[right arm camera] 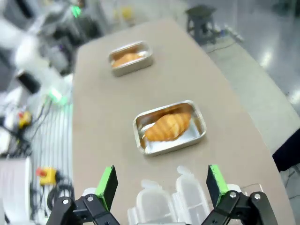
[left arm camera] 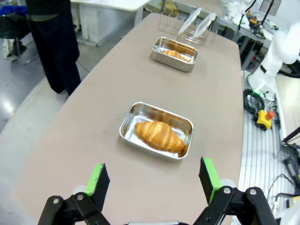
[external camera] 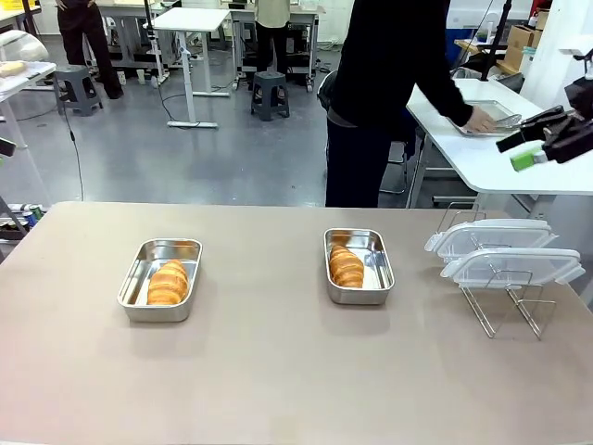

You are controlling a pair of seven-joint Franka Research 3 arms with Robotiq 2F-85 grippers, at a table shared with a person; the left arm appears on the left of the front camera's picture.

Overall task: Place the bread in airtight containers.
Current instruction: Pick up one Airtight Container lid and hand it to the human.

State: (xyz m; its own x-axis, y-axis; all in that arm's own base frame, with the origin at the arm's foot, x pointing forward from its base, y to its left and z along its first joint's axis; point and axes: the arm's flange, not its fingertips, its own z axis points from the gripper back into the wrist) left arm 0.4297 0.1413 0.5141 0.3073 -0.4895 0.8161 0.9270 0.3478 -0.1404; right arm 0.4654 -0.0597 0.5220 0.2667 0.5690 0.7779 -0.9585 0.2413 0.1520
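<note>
Left wrist view: croissant (left arm camera: 159,136) in pan (left arm camera: 125,129) lies ahead of left tool (left arm camera: 153,176).

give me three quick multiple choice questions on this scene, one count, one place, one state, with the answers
1. How many croissants lie in each steel pan? A none B one C two
2. Where are the clear lids? A clipped on the pans B propped in the wire rack C stacked under the pans
3. The left gripper is A open and empty B shut on a lid C shut on a croissant

Answers: 1 B, each pan holds a single croissant; 2 B, both lids lean in the rack, off the pans; 3 A, its green pads stand wide apart with nothing between them.
</note>
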